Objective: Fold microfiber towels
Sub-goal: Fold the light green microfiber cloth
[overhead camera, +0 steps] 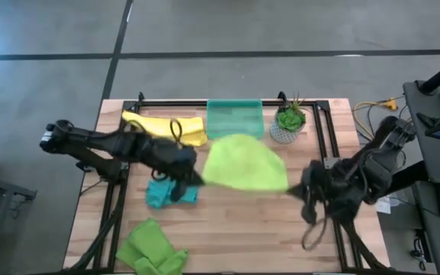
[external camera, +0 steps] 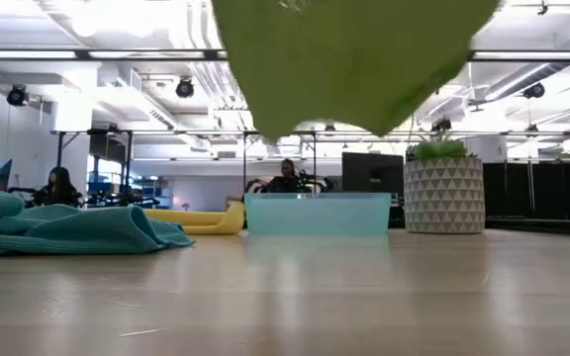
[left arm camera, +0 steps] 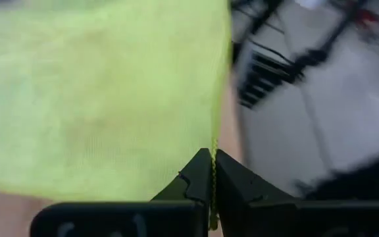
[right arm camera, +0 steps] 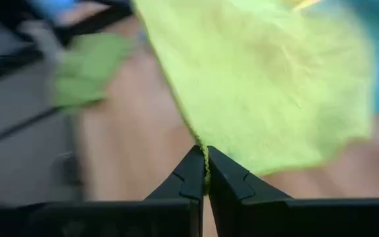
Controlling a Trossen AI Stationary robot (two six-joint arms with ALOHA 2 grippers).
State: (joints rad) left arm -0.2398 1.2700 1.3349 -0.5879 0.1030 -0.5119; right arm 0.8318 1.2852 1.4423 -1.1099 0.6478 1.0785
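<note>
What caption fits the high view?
Both grippers, left and right, hold a lime green towel stretched above the table.

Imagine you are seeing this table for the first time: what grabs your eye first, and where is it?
A lime green towel hangs stretched above the table's middle, pinched at opposite edges by the left gripper and the right gripper, both shut on it. In the low view it fills the top, clear of the wood. Below the left arm lies a crumpled teal towel.
</note>
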